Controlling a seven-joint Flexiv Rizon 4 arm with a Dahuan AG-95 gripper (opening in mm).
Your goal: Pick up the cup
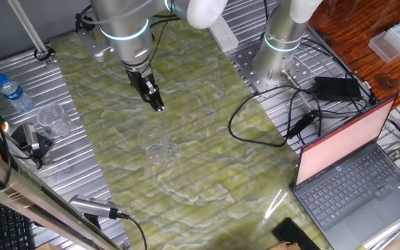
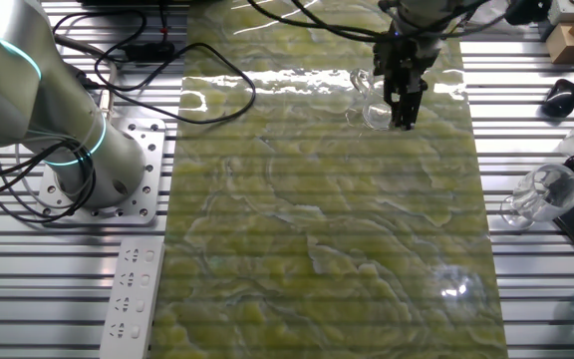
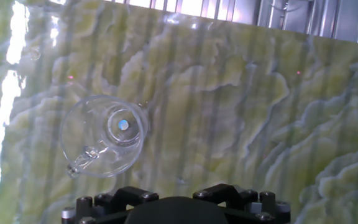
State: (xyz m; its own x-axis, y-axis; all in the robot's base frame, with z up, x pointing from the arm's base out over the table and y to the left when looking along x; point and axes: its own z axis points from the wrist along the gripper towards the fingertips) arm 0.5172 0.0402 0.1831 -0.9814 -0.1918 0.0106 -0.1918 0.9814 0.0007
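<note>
The cup (image 1: 155,146) is small, clear and upright on the green marbled mat (image 1: 207,173), with a small side handle. It also shows in the other fixed view (image 2: 369,101), and in the hand view (image 3: 103,144) at lower left, seen from above, with its handle towards the lower left. My gripper (image 1: 158,107) hangs above the mat, off to one side of the cup and not touching it. In the other fixed view the gripper (image 2: 404,122) stands just right of the cup. The fingers are wide open and hold nothing. The hand view shows only the gripper's base.
Another clear cup (image 1: 53,119) and a water bottle with a blue cap (image 1: 11,91) stand off the mat on the metal table. A second arm's base (image 1: 276,59), cables (image 1: 269,125) and an open laptop (image 1: 356,170) lie beside the mat.
</note>
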